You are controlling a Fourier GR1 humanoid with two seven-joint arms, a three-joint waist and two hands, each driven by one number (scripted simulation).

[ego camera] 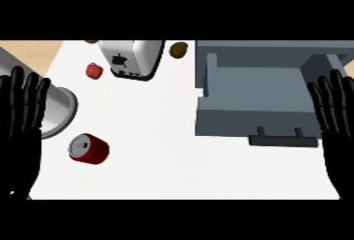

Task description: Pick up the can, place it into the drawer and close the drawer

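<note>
The white counter (180,173) is filling most of the head view, stretching from the far edge down to the near one. Sitting on its right side is the grey drawer (266,110), and it is standing pulled out toward us, its inside showing as a darker grey well with a dark bar handle (285,140) jutting from its front face. Nothing is lying inside that I can make out.

Next, the two black hands. The left hand (21,126) is showing at the left edge, fingers pointing up and held straight, resting there and gripping nothing. The right hand (335,117) is mirroring it at the right edge, fingers straight and spread a little, also holding nothing, and it is overlapping the drawer's right side in the view.

At the far edge, a silver toaster (131,58) is sitting with its dark lever panel facing the near side. Over on the left, a tall metal cylinder with a round base is peeking out from behind the left hand, partly hidden by it; what it is, I cannot tell.

Now the can (88,149): red, with a silvery top, it is standing upright on the counter at lower left, just below that metal piece, near the left hand but not touching it, and well apart from the drawer.

Smallest of all, a red pepper (94,71) is sitting left of the toaster, and a brownish rounded item (179,49) is sitting between toaster and drawer.
</note>
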